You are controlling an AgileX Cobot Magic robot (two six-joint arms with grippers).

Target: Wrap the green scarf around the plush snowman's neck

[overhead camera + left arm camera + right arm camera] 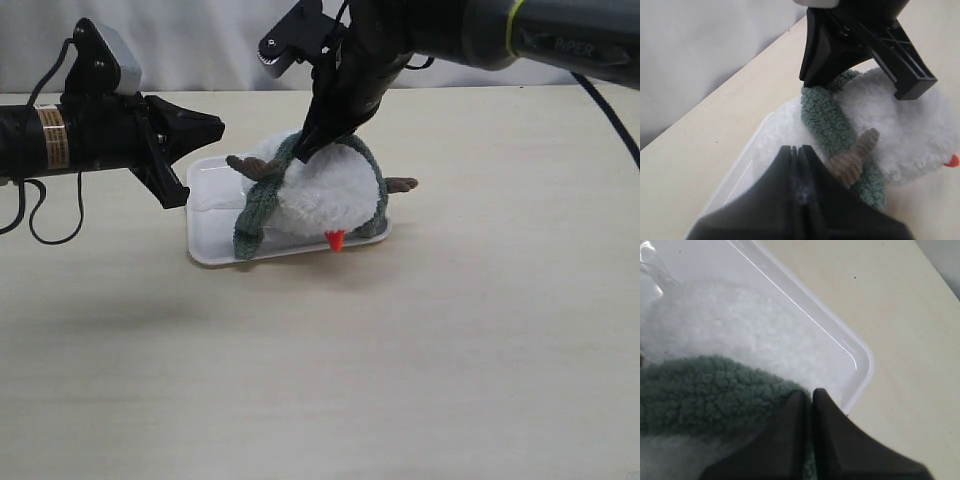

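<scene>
The plush snowman (330, 195) lies on its side on a white tray (215, 250), its orange nose (335, 240) pointing toward the front. The green scarf (255, 210) loops over the crease between its head and body, and one end hangs down at the left. My right gripper (305, 150) is shut on the scarf on top of the snowman. In the right wrist view, the scarf (700, 390) runs into the right gripper (811, 392). My left gripper (218, 127) hovers just left of the snowman, shut and holding nothing. In the left wrist view, the left gripper (797, 148) sits near a brown twig arm (855, 157).
The tray (840, 340) has a raised rim, with a corner beside the right gripper. Bare beige tabletop (400, 380) surrounds the tray. A pale curtain (200, 40) hangs behind the table. A black cable (30, 215) droops under the left arm.
</scene>
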